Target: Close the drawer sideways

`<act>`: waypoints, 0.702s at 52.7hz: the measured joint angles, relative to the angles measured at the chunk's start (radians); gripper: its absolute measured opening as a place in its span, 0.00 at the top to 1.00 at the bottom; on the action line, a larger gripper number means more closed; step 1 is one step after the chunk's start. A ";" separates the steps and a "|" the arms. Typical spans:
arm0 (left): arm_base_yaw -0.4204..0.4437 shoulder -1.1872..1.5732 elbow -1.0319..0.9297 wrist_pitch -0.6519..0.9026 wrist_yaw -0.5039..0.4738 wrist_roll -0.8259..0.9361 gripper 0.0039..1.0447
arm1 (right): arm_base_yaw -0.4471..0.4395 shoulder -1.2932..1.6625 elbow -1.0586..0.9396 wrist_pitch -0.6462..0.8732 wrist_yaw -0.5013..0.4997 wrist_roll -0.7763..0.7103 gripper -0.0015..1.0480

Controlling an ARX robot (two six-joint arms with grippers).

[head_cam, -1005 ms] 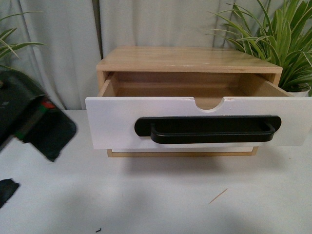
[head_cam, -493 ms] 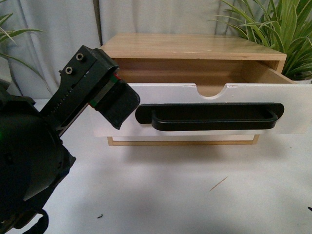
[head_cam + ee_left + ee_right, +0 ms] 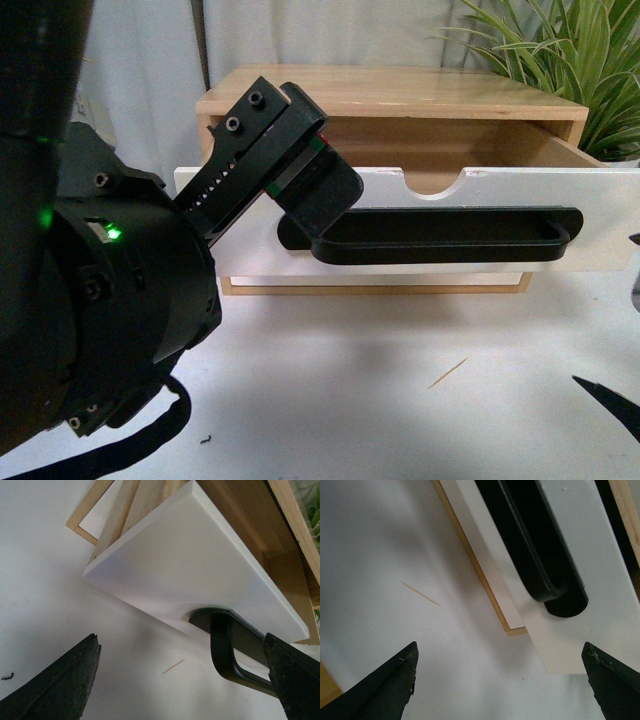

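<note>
drawer (image 3: pixel 600 225) pulled out, my left gripper (image 3: pixel 175 685) spread wide at left end of handle (image 3: pixel 440 240), contact unclear, my right gripper (image 3: pixel 497 685) also wide near its right end

Soft, even overhead light, faint shadows under the drawer (image 3: pixel 400 230); close-up wrist views sharp, fingertips blurred

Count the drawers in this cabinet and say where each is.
2. The drawer with the black bar handle is on top, pulled out; a plain white drawer sits below it, mostly hidden behind its front.
</note>
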 joint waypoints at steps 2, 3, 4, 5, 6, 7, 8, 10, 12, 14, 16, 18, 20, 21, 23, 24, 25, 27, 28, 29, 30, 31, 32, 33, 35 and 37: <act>0.002 0.007 0.007 -0.001 0.003 0.002 0.05 | 0.004 0.016 0.013 0.005 0.004 0.001 0.09; 0.004 0.011 0.012 -0.003 0.006 0.002 0.05 | 0.007 0.024 0.019 0.006 0.007 0.003 0.09; 0.005 0.013 0.014 -0.003 0.008 0.003 0.05 | 0.010 0.035 0.028 0.007 0.008 0.003 0.09; 0.006 0.015 0.016 -0.004 0.010 0.003 0.05 | 0.011 0.040 0.032 0.008 0.009 0.003 0.09; 0.008 0.018 0.019 -0.004 0.010 0.004 0.05 | 0.013 0.046 0.036 0.009 0.010 0.003 0.09; 0.008 0.020 0.021 -0.004 0.010 0.005 0.05 | 0.016 0.058 0.044 0.010 0.014 0.004 0.09; 0.010 0.023 0.023 -0.005 0.012 0.005 0.05 | 0.018 0.064 0.048 0.011 0.015 0.006 0.09; 0.014 0.028 0.029 -0.006 0.023 0.006 0.05 | 0.022 0.080 0.060 0.014 0.018 0.008 0.09; 0.019 0.034 0.035 -0.010 0.029 0.006 0.05 | 0.025 0.093 0.069 0.017 0.021 0.010 0.09; 0.022 0.038 0.039 -0.011 0.035 0.006 0.05 | 0.030 0.113 0.083 0.022 0.026 0.011 0.09; 0.027 0.045 0.044 -0.012 0.042 0.006 0.05 | 0.033 0.127 0.092 0.027 0.027 0.011 0.09; 0.031 0.049 0.048 -0.014 0.048 0.007 0.05 | 0.037 0.148 0.105 0.034 0.034 0.011 0.09; 0.037 0.056 0.055 -0.019 0.055 0.006 0.05 | 0.040 0.161 0.113 0.037 0.037 0.011 0.09; 0.040 0.058 0.056 -0.021 0.055 0.007 0.05 | 0.042 0.171 0.120 0.038 0.038 0.011 0.09; 0.048 0.066 0.063 -0.024 0.061 0.007 0.05 | 0.047 0.194 0.136 0.043 0.042 0.011 0.09; 0.053 0.071 0.066 -0.024 0.065 0.008 0.05 | 0.050 0.206 0.142 0.045 0.045 0.012 0.09; 0.059 0.076 0.071 -0.024 0.072 0.010 0.05 | 0.051 0.211 0.146 0.046 0.047 0.011 0.09; 0.072 0.088 0.082 -0.027 0.082 0.014 0.05 | 0.057 0.234 0.162 0.047 0.049 0.011 0.09; 0.079 0.094 0.089 -0.029 0.087 0.015 0.05 | 0.060 0.246 0.171 0.048 0.053 0.011 0.09; 0.082 0.097 0.093 -0.029 0.091 0.017 0.05 | 0.063 0.257 0.181 0.049 0.056 0.011 0.09; 0.090 0.104 0.100 -0.029 0.100 0.019 0.05 | 0.066 0.272 0.194 0.050 0.064 0.012 0.09; 0.097 0.112 0.108 -0.030 0.109 0.021 0.05 | 0.067 0.281 0.203 0.050 0.068 0.013 0.09; 0.104 0.121 0.117 -0.032 0.116 0.023 0.05 | 0.069 0.296 0.218 0.052 0.073 0.014 0.09; 0.113 0.129 0.127 -0.035 0.125 0.026 0.05 | 0.070 0.302 0.224 0.053 0.073 0.014 0.09; 0.130 0.148 0.148 -0.036 0.144 0.031 0.05 | 0.070 0.329 0.251 0.055 0.078 0.015 0.09; 0.142 0.162 0.165 -0.037 0.159 0.036 0.05 | 0.070 0.354 0.276 0.057 0.086 0.017 0.09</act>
